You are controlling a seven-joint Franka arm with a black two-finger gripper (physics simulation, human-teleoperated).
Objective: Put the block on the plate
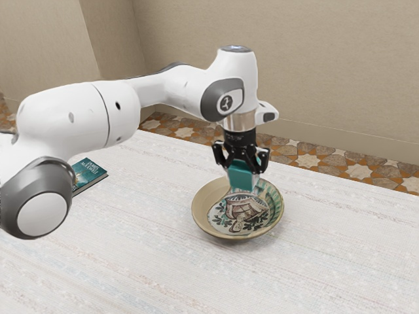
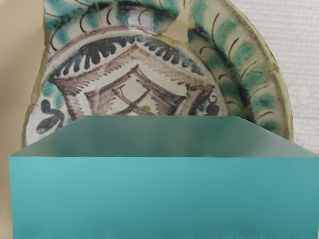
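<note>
My black gripper (image 1: pixel 243 178) points down over the far part of the patterned plate (image 1: pixel 241 229) in the exterior view, shut on the teal block (image 1: pixel 242 176). The block is held between the two fingers, above the plate's painted surface; whether its underside touches the plate I cannot tell. In the wrist view the teal block (image 2: pixel 159 196) looms large and close, hiding part of the plate (image 2: pixel 134 69) beneath it. The plate is a shallow round dish with a tan rim and a painted middle.
A teal-covered book (image 1: pixel 89 174) lies on the white table (image 1: pixel 150 261) beside the arm's base, toward the exterior view's left. Beyond the table's far edge are a tiled floor strip (image 1: pixel 327 160) and a beige wall.
</note>
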